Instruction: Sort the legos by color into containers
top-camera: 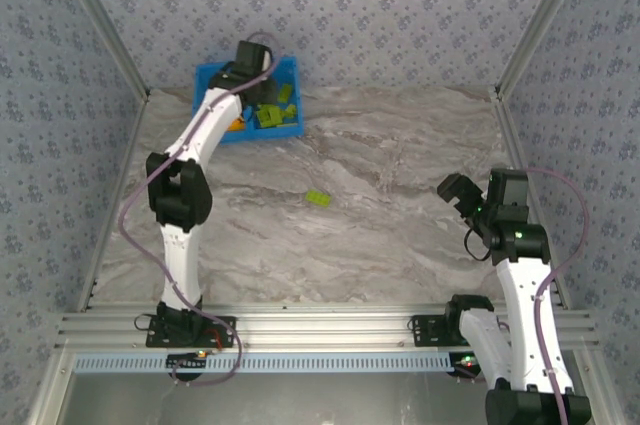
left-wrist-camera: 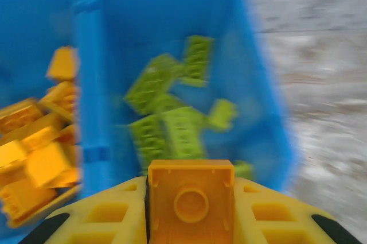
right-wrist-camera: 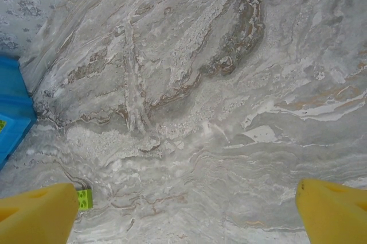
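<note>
Legos nearly sorted. Marbled worktop [top-camera: 400, 165] carries one stray lime brick [top-camera: 318, 198], centre. Glossy blue bin [top-camera: 288, 69], far left: orange bricks left, lime right. Your left gripper [left-wrist-camera: 191, 212] pinches a hollow-backed orange square brick [left-wrist-camera: 191, 195], seemingly over lime; shift left before releasing. Right gripper [right-wrist-camera: 186, 209] gapes wide, right.

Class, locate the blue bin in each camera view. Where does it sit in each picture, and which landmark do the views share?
Top external: blue bin at the table's far left corner.
Left wrist: it spans the left and centre, bricks in both compartments.
Right wrist: a blue corner at the left edge.
Shared landmark: the grey marble tabletop.
</note>
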Robot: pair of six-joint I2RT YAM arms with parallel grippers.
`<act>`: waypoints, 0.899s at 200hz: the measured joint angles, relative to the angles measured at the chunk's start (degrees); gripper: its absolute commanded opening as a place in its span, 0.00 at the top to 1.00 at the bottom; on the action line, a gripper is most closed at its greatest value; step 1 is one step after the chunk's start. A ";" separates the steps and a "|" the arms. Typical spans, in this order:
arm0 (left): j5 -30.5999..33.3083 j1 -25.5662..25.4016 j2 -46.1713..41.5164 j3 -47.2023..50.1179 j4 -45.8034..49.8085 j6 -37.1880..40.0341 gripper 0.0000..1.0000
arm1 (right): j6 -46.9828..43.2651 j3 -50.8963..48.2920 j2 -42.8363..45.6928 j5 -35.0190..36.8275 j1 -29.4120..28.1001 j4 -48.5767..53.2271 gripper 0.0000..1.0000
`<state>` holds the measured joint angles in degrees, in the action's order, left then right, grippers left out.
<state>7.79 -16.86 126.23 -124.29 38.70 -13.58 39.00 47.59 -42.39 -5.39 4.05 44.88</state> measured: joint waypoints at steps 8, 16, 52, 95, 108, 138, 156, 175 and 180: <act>-0.02 2.27 3.06 -3.43 1.70 -1.05 0.72 | 0.00 -0.04 0.28 0.00 0.04 0.15 0.00; -0.02 4.22 5.60 -6.14 3.13 -2.03 0.72 | 0.02 -0.09 0.42 0.00 0.09 0.35 0.00; -1.16 10.25 11.98 -13.42 7.85 -6.29 0.67 | 0.20 -0.11 0.57 0.02 0.11 0.72 0.00; -6.36 14.08 17.73 -24.79 10.80 -11.23 0.61 | 0.20 -0.11 0.72 0.04 0.11 0.81 0.00; -7.41 14.88 19.43 -26.80 11.15 -11.82 0.58 | 0.22 -0.11 0.72 0.02 0.17 0.79 0.00; -9.75 15.26 20.90 -26.84 13.25 -12.79 0.48 | 0.57 -0.11 0.72 0.00 0.22 0.74 0.00; -11.47 14.97 20.94 -26.84 13.90 -12.70 0.45 | 0.24 -0.11 0.59 -1.01 0.20 0.04 0.00; -12.57 14.45 20.57 -26.82 13.90 -11.96 0.43 | -2.91 -0.11 0.39 -4.04 -1.29 -2.86 0.00; -12.76 14.23 20.28 -26.69 13.90 -11.74 0.42 | -4.13 -0.11 0.37 -4.96 -2.49 -3.85 0.00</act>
<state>-4.97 -2.63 146.52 -150.98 52.60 -25.32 34.87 47.48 -42.02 -10.35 1.56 41.04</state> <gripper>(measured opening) 0.566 0.999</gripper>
